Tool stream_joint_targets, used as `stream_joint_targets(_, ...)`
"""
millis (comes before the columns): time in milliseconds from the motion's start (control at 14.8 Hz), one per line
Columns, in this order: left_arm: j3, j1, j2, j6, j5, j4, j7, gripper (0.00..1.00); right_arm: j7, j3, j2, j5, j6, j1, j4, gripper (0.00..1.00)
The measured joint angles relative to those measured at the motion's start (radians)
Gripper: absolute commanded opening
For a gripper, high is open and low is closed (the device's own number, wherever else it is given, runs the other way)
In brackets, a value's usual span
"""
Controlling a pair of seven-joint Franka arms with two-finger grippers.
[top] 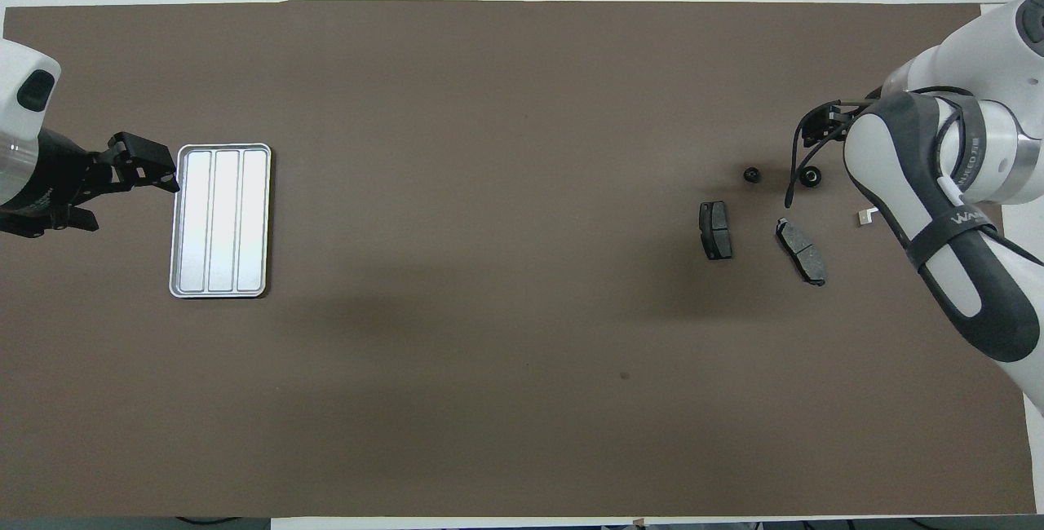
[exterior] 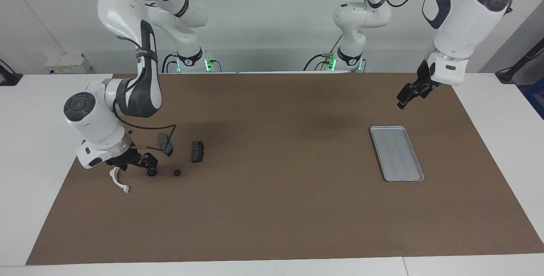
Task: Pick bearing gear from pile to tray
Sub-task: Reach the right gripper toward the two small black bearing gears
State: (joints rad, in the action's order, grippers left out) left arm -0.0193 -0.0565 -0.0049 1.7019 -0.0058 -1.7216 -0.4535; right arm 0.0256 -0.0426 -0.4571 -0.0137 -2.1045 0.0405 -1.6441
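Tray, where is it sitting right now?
The tray lies flat on the brown mat toward the left arm's end of the table, just beneath the waiting left gripper; nothing is in it.

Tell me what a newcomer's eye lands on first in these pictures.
The right arm, bent low over the pile, its right hand open just above the larger black round piece, beside the white half-ring bracket and two dark brake pads. At the left arm's end of the brown mat lies the bare tray; the left hand waits raised, open.
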Motion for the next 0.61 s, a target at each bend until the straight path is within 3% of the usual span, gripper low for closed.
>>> stream_joint_targets(607, 0.000, 0.000, 0.000, 0.000, 0.000, 0.000, 0.000, 1.00, 0.000, 0.000, -0.053, 0.000, -0.038, -0.017, -0.023, 0.90)
